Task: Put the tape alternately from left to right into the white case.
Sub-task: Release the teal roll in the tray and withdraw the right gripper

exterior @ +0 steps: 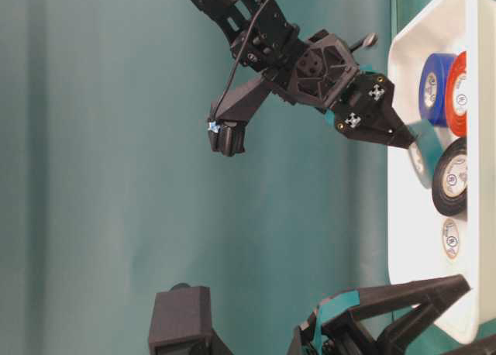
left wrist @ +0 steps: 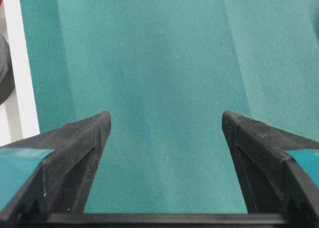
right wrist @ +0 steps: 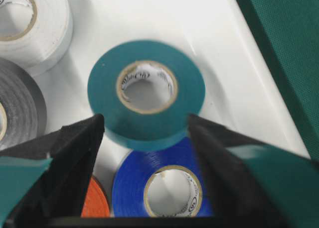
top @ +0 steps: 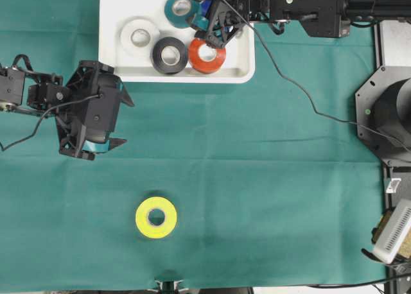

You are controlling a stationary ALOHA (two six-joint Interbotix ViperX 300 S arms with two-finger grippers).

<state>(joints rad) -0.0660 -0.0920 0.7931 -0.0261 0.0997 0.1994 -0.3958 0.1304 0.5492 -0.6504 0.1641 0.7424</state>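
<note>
- Listing the tape first: five rolls lie flat in the white case (top: 239, 72): white roll (top: 139, 36), black roll (top: 169, 54), red roll (top: 207, 55), teal roll (top: 180, 9) and blue roll (right wrist: 159, 185), the blue one mostly hidden under the right arm in the overhead view.
- Yellow roll (top: 156, 217): the one roll outside the case, flat on the green worktop (top: 270, 178), near edge, well apart from the case and both arms.
- Handling, judged: small, light, stiff rings with smooth vinyl sides and a pale core; likely to slide on cloth if nudged. Best taken across the outer rim, or with one finger in the core and one outside.
- Right gripper (right wrist: 144, 126): over the far right part of the case, fingers spread wide either side of the teal and blue rolls, holding nothing.
- Left gripper (left wrist: 166, 121): above bare cloth to the left, just near of the case, fingers wide apart, empty.
- Progress, judged: five of six placed; the yellow roll remains.
- Surround: cables and grey equipment at the right edge of the worktop.
</note>
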